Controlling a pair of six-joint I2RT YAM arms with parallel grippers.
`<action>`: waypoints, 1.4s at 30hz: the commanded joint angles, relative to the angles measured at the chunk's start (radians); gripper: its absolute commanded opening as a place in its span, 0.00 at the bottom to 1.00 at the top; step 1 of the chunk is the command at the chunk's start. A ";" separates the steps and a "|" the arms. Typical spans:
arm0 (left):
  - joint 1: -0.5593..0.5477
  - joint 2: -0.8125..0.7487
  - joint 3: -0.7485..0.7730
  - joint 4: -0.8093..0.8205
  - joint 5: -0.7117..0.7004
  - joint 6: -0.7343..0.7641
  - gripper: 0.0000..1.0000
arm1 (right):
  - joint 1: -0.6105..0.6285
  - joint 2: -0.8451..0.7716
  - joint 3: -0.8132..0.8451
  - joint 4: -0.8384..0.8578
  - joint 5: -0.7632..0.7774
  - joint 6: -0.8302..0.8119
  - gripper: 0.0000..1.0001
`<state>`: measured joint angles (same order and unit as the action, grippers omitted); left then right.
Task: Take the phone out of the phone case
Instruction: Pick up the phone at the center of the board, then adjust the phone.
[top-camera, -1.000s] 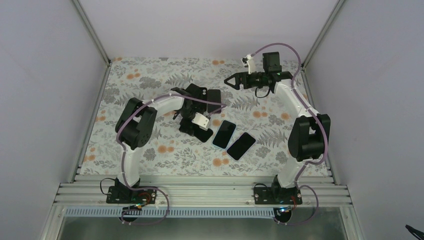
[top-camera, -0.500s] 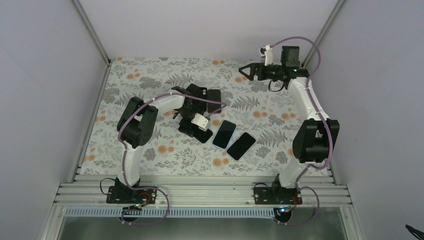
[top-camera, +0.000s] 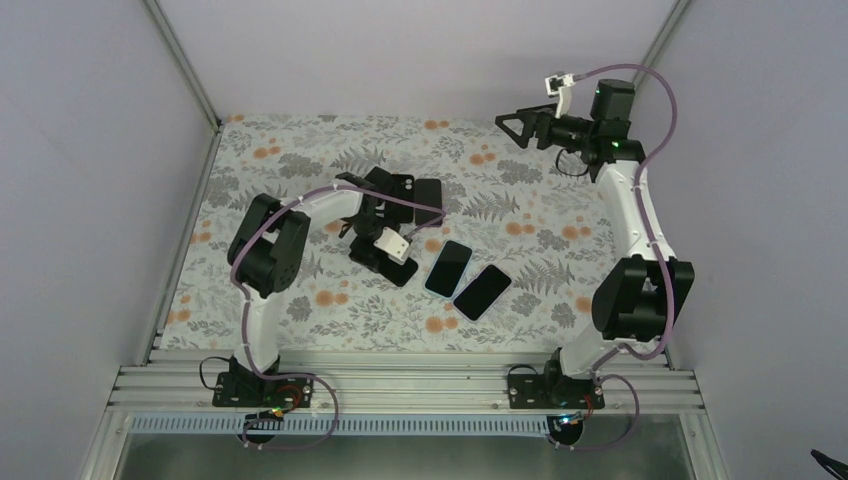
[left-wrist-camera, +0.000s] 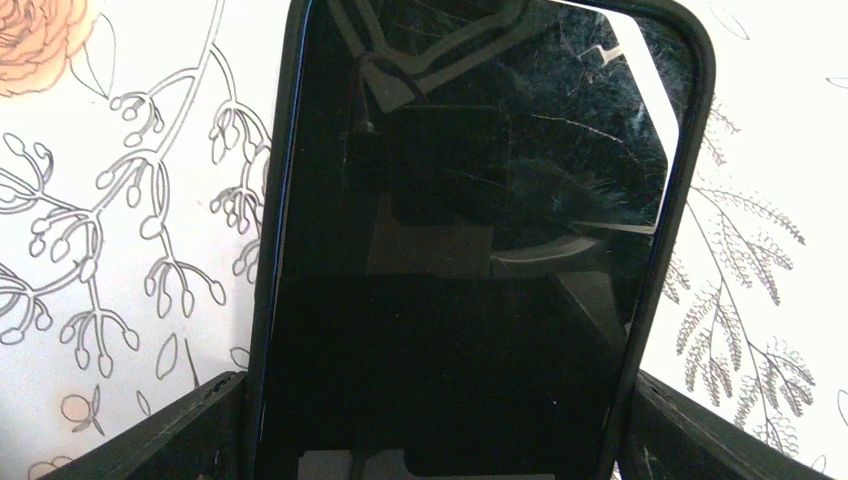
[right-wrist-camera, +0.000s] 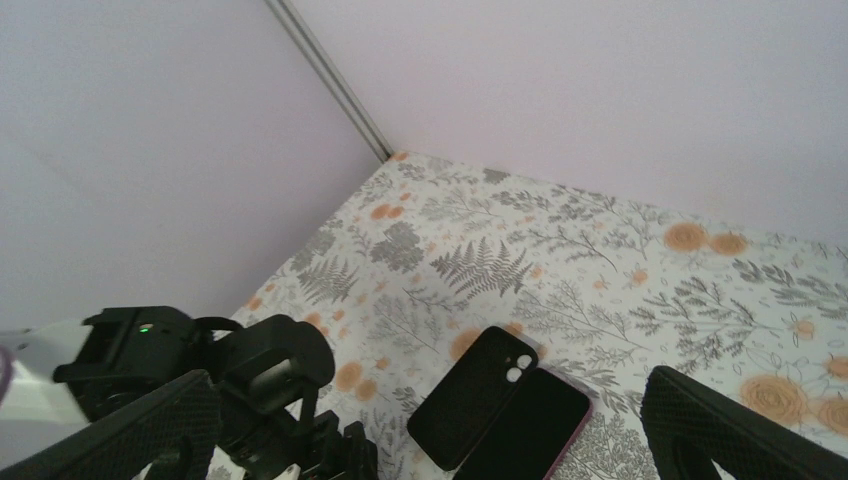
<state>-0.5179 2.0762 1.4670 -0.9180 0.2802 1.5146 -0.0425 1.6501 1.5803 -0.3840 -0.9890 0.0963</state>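
Observation:
A phone in a black case (left-wrist-camera: 470, 240) lies screen up on the floral mat and fills the left wrist view. My left gripper (left-wrist-camera: 435, 440) straddles its near end, with one finger (left-wrist-camera: 160, 435) against each long edge of the case, shut on it. In the top view the left gripper (top-camera: 380, 255) is low over this phone (top-camera: 405, 272) at mid table. My right gripper (top-camera: 512, 128) is open, empty and raised high at the back right. Its fingers (right-wrist-camera: 130, 430) stand wide apart.
Two dark phone-sized slabs (top-camera: 448, 268) (top-camera: 482, 291) lie side by side just right of the left gripper, and another (top-camera: 428, 195) lies behind it. The right wrist view shows a black empty case with camera holes (right-wrist-camera: 480, 395) beside a pink-rimmed phone (right-wrist-camera: 535, 430).
My right arm has swung up and to the right, away from the middle toward the back right corner. My left gripper has shifted slightly left with the cased phone.

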 joint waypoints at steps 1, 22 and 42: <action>0.015 0.002 -0.071 0.033 -0.099 0.056 0.63 | -0.019 -0.011 -0.001 0.039 -0.104 0.067 0.99; -0.032 -0.347 -0.180 0.079 0.009 0.087 0.47 | 0.198 0.085 -0.307 -0.124 -0.120 0.003 0.85; -0.117 -0.468 -0.172 0.085 0.000 0.146 0.46 | 0.465 0.224 -0.355 -0.203 -0.156 -0.111 0.61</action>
<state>-0.6197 1.6573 1.2770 -0.8394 0.2436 1.6196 0.3901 1.8458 1.2255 -0.5545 -1.1156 0.0391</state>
